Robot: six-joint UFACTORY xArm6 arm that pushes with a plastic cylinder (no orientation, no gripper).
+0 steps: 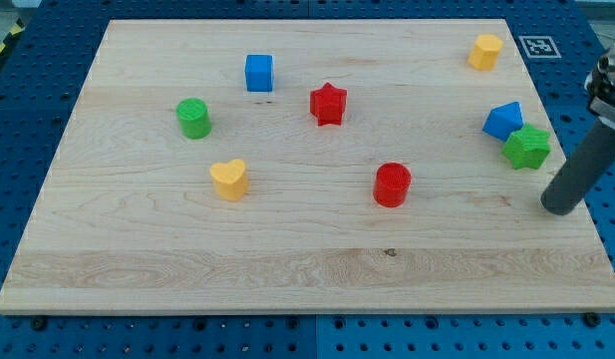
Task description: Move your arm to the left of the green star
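The green star [527, 148] lies near the board's right edge, touching a blue block [503, 120] just above and to its left. My tip [559, 207] rests on the board below and a little to the right of the green star, apart from it. The dark rod rises from the tip toward the view's upper right.
On the wooden board [287, 269] lie a yellow block [485, 50] at top right, a red star [328, 104], a blue cube [259, 73], a green cylinder [193, 118], a yellow heart [228, 179] and a red cylinder [392, 184].
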